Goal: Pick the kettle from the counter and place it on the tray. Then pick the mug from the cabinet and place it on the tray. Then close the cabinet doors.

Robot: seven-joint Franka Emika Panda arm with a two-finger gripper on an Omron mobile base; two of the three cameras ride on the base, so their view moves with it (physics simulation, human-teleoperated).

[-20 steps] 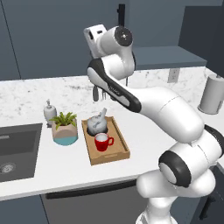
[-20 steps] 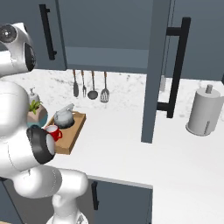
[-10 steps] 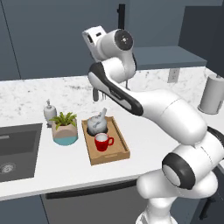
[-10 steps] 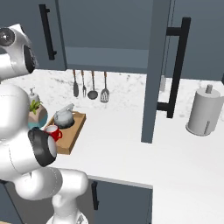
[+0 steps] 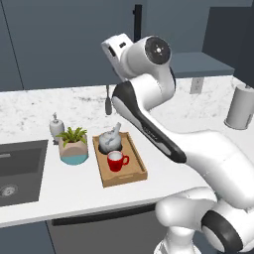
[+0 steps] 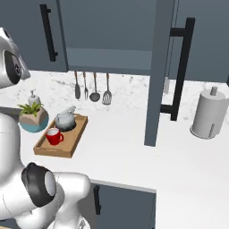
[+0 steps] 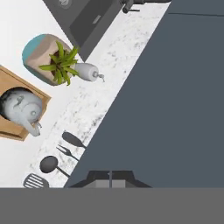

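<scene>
Sink (image 5: 20, 166): dark basin sunk into the tabletop (image 5: 74, 191) at its far left end.
Soap bottle (image 5: 56, 125): small and white-grey, near the back edge, just behind the plant pot.
Plant pot (image 5: 74, 148): teal and tan, just left of the tray, apart from it.
Tray (image 5: 130, 174): wooden, in the left half of the tabletop, one short end toward the front edge.
Kettle (image 5: 110, 139): already in the tray, at its back end, spout slanting up.
Mug (image 5: 115, 161): red, in the tray just in front of the kettle; both placements look done.
Utensils (image 6: 94, 86): hanging on the back wall behind the tray.
Left cabinet door (image 6: 29, 33): looks shut or nearly so, flush with the wall cabinet front, black bar handle (image 6: 48, 32) at its right side.
Cabinet (image 6: 109, 59): open in the middle, shelf bare.
Right cabinet door (image 6: 159, 71): swung out edge-on over the middle of the tabletop, bar handle (image 6: 180, 67) facing right.
Paper towel roll (image 6: 209, 115): upright near the right end of the tabletop.
Step in hand: closing the doors, by my reading.
How to do it well: press flat on the slate face away from the hinge, sweep steadily in the door's arc, stay above the tray, and finish flush; then deal with the open right door.
End effector (image 7: 110, 179): jaws shut, holding nothing, tips in front of the slate-blue left door; contact cannot be told.
</scene>
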